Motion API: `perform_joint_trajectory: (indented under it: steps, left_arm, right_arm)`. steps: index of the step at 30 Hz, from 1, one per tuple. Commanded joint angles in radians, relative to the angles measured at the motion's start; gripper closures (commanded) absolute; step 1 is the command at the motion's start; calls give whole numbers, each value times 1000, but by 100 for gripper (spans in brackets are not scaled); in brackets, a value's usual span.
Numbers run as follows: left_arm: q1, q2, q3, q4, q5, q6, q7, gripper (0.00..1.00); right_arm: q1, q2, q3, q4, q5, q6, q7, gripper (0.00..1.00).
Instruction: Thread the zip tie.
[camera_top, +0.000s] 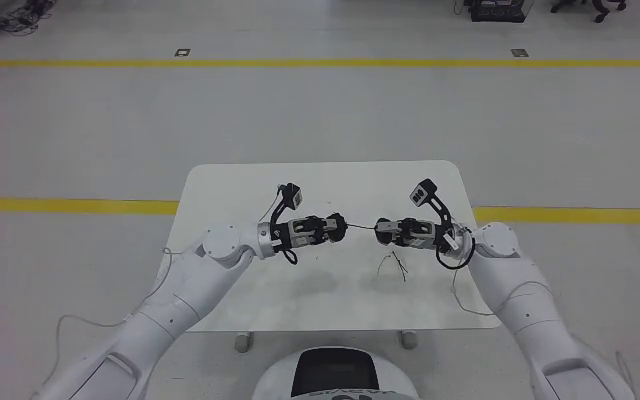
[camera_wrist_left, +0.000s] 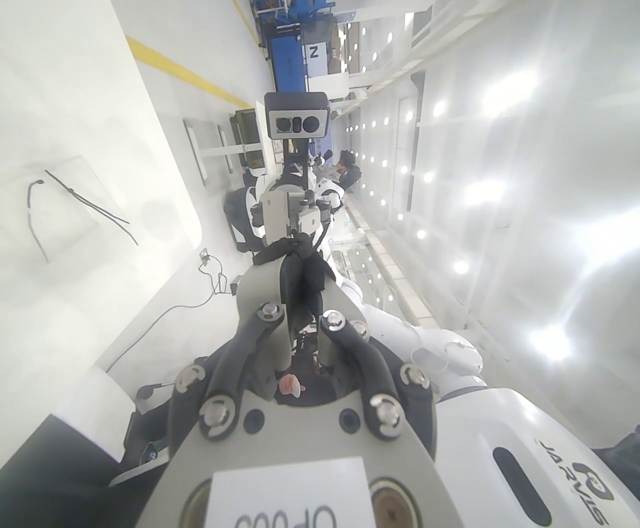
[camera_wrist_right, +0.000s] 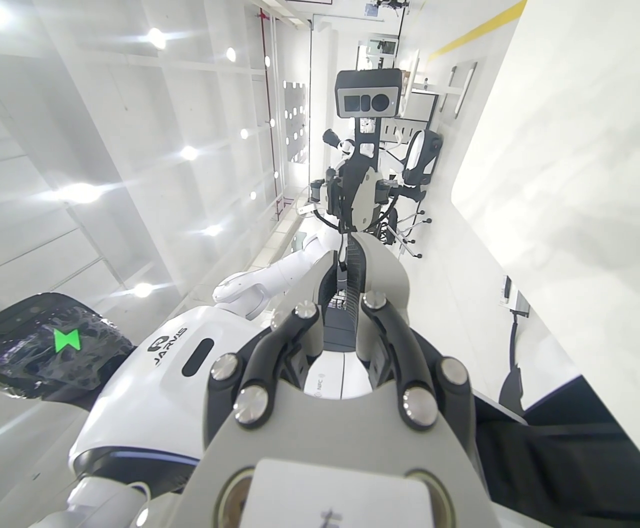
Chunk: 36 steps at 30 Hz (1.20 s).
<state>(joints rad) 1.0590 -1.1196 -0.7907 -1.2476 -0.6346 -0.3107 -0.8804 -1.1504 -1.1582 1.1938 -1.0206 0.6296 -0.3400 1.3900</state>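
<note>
The table (camera_top: 320, 185) is seen as plain white. The tie (camera_top: 360, 227) is shown black, as are the loose ties (camera_top: 393, 266) — thin dark lines on the white top. The left gripper (camera_top: 343, 227) and right gripper (camera_top: 378, 229) are finished in grey and black, with silver bolts. The floor (camera_top: 320, 110) is coloured pale grey — crossed by yellow stripes (camera_top: 320, 63).

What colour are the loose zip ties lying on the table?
The loose zip ties are black; clearest in the left wrist view.

Thin zip tie (camera_top: 360, 227), ends indistinct
</note>
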Motion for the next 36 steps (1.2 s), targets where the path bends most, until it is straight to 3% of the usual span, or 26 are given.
perform_joint_trajectory:
  steps: [1,6,13,14,15,16,26,36]
  left_arm:
    - [1,-1,-1,0,0,1,-1,100]
    - [1,-2,-3,2,1,3,-3,100]
    - [1,-5,-5,6,6,5,-5,100]
    - [0,-5,-4,6,10,6,-5,80]
    - [-3,-5,-3,7,19,5,-7,36]
    - [-4,-5,-3,7,28,3,-5,0]
    - [-2,-6,-4,-8,73,-2,13,0]
    - [-4,-7,-1,-2,88,21,16,0]
  right_arm:
    - [0,-1,1,0,-2,0,0,92]
    - [-1,-3,6,0,-9,0,0,100]
    - [-3,-5,11,2,-16,0,0,100]
    - [-3,-5,12,3,-17,0,0,100]
    - [-3,-6,12,3,-18,0,0,100]
    - [-3,-6,13,3,-17,0,0,100]
    - [-7,-4,18,3,-4,0,0,100]
    - [-10,-3,-2,-9,3,0,0,100]
